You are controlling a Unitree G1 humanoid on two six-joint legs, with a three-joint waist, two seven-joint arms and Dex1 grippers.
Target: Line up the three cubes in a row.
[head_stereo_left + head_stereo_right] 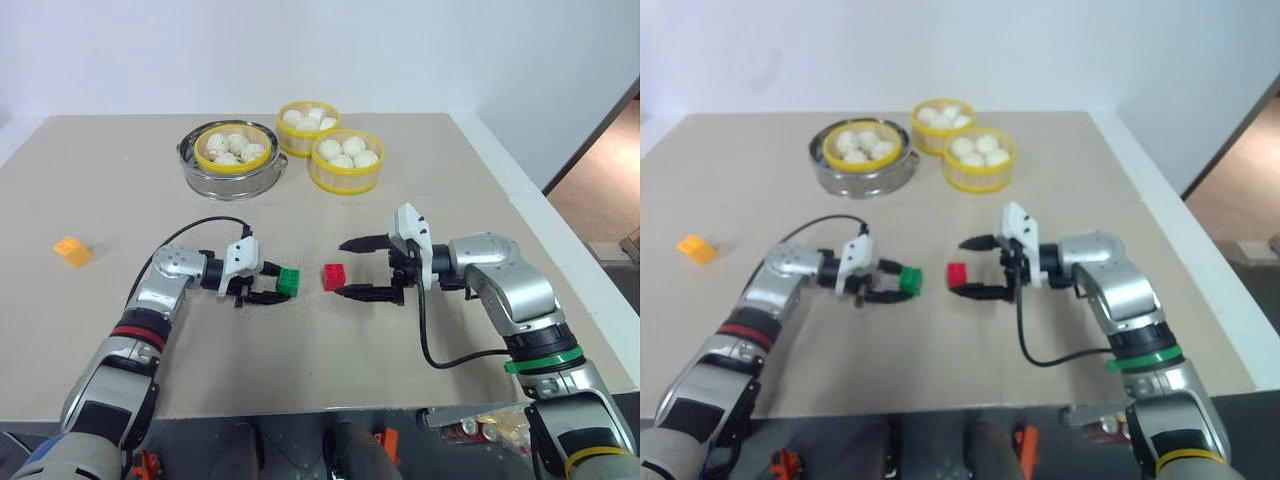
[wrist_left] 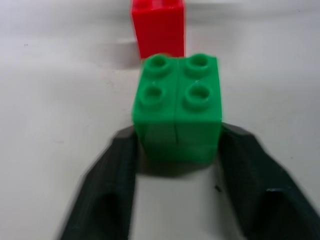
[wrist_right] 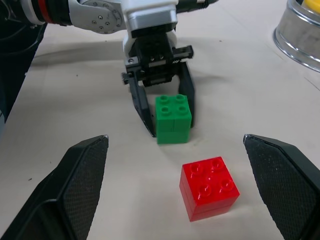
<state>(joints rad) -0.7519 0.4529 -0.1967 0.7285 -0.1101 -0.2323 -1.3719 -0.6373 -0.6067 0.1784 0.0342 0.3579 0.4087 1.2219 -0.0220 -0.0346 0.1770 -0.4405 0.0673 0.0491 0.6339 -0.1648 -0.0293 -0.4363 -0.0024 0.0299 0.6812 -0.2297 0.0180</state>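
The green cube (image 1: 288, 281) rests on the tan table, studs up, between the black fingers of my left gripper (image 1: 275, 283). That gripper is closed on it, and each finger (image 2: 112, 190) is against a side of the cube. The red cube (image 1: 335, 276) sits a short gap to the right of the green one, level with it. My right gripper (image 1: 341, 268) is wide open, with the red cube just at its spread fingertips, untouched. The orange-yellow cube (image 1: 72, 250) lies alone far off near the table's left edge.
A steel steamer (image 1: 230, 185) holding a yellow basket of white buns stands at the back centre. Two more yellow bun baskets (image 1: 345, 185) stand beside it to the right. The table's right edge (image 1: 560, 250) runs close past my right arm.
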